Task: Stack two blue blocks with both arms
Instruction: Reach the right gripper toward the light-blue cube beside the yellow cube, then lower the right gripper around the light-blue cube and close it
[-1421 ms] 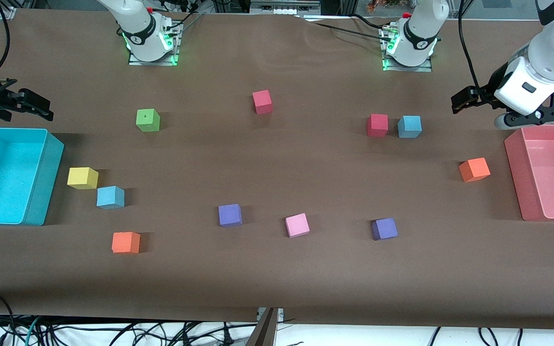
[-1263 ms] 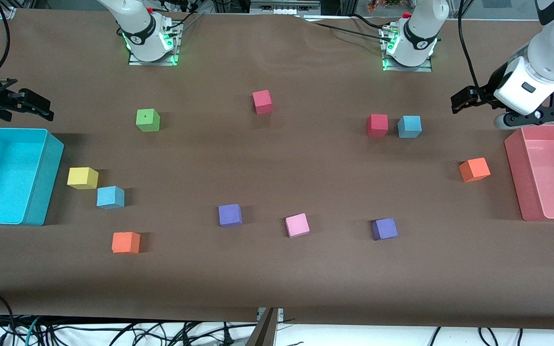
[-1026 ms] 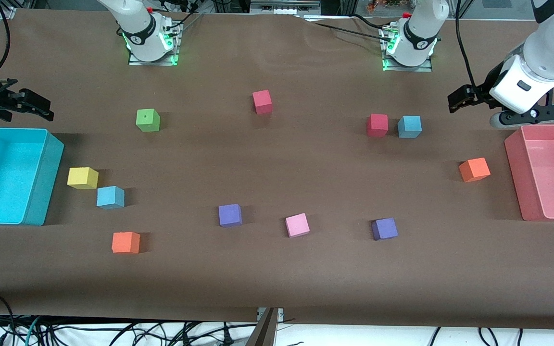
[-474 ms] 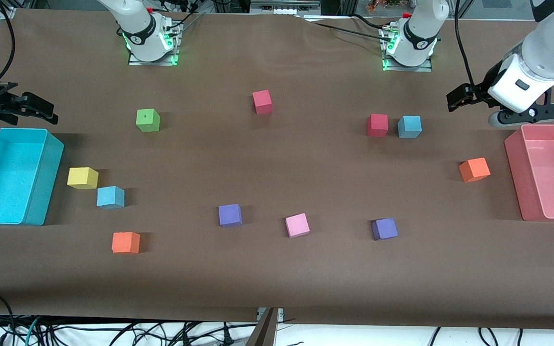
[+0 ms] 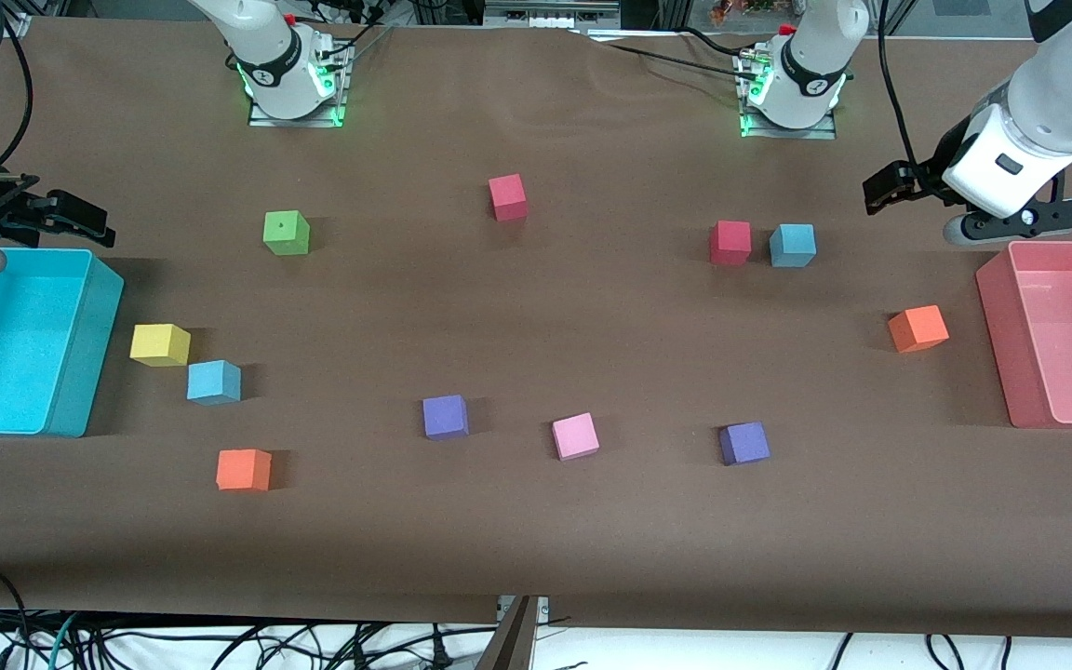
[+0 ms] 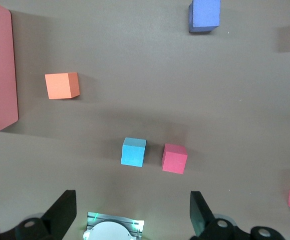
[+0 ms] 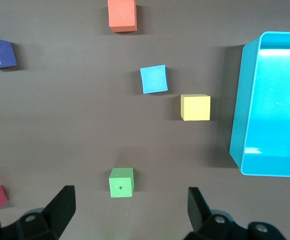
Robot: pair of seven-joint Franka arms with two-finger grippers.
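One blue block (image 5: 792,245) sits on the brown table (image 5: 536,540) toward the left arm's end, just beside a red cube (image 5: 730,242) and apart from it by a thin gap; in the left wrist view the same blue block (image 6: 133,151) and red cube (image 6: 174,158) lie side by side. The other blue block (image 5: 214,381) rests toward the right arm's end, close to a yellow cube (image 5: 160,344) that lies a little farther from the front camera, and near the cyan bin (image 5: 80,372); an orange cube (image 5: 243,469) lies nearer to the camera than this block. Both blue blocks lie flat on the table, well apart from each other and unstacked. The left gripper (image 5: 890,189) hangs in the air over the table near the pink bin (image 5: 997,344), its fingers (image 6: 62,212) spread wide with nothing between them. The right gripper (image 5: 71,219) hovers by the cyan bin's corner, its fingers (image 7: 60,205) likewise apart and empty. Elsewhere lie a green cube (image 5: 286,232), a second red cube (image 5: 507,196), two purple cubes (image 5: 446,416) (image 5: 744,443), a pink cube (image 5: 575,435) and another orange cube (image 5: 917,328)
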